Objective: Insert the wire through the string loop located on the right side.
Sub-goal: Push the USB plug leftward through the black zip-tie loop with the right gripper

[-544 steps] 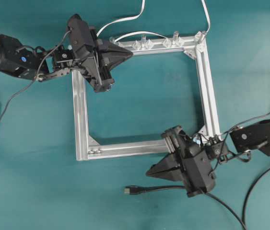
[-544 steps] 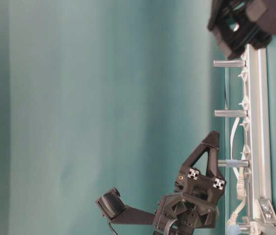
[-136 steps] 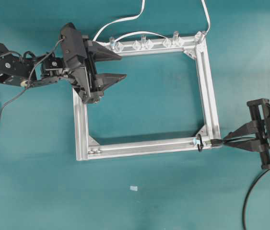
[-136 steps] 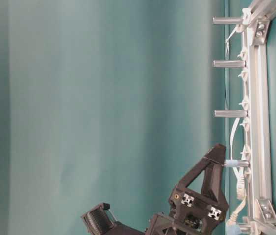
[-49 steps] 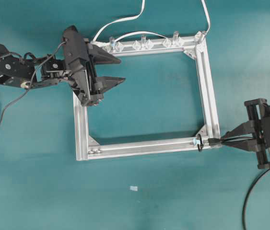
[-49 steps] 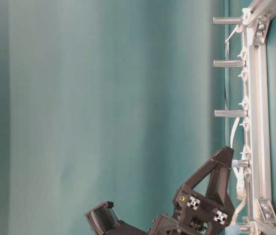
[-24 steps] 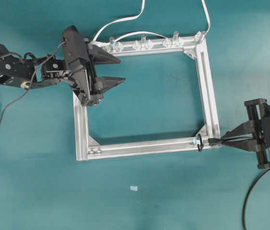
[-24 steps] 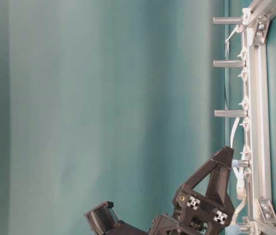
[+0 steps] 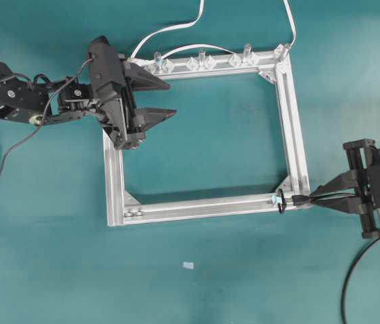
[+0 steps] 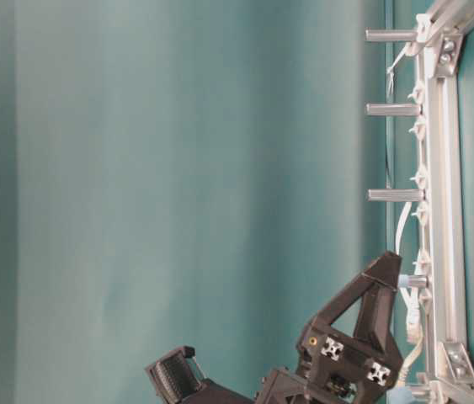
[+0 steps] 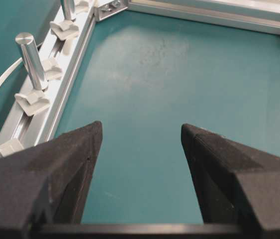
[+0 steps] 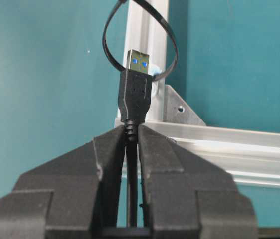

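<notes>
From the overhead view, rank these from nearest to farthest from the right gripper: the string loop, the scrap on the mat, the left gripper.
1. string loop, just left of the right gripper, at the frame's lower right corner.
2. scrap, on the mat below the frame's bottom bar.
3. left gripper, over the frame's upper left corner.

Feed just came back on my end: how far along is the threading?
Done: the right gripper is shut on the wire just behind its plug. In hand: the plug's metal tip points at the string loop on the frame, not visibly through. Left: push it through. The left gripper stands open, holding nothing.
</notes>
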Robot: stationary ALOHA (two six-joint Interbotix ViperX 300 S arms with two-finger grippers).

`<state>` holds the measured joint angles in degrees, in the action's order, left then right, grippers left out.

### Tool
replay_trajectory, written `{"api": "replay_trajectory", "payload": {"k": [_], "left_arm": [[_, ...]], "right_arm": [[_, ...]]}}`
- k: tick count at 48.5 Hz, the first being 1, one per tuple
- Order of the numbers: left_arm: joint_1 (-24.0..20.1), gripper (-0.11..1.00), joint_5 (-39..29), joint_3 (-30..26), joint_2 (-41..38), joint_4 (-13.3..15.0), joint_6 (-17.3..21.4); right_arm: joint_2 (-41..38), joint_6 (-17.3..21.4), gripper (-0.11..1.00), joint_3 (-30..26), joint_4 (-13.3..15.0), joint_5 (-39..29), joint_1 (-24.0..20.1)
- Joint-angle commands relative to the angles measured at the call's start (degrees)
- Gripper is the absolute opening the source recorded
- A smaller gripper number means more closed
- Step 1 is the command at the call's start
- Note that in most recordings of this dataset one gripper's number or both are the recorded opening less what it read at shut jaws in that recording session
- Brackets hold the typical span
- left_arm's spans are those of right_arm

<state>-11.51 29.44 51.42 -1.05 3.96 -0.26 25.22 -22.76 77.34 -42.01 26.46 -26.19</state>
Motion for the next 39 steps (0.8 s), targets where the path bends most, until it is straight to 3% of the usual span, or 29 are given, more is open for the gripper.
{"api": "replay_trajectory", "payload": {"k": [1,39], "left_arm": [[0.35,0.66,0.26,-1.05,1.41,-0.18,-0.09],[1.41,0.66,0.26,-1.67,1.32,-0.18,-0.09]], "right_arm": [[0.18,-0.09,0.11,-1.41,0.00,0.26,0.09],[-9.05,-0.26,0.11,-7.21,0.26,1.41,1.32]]}}
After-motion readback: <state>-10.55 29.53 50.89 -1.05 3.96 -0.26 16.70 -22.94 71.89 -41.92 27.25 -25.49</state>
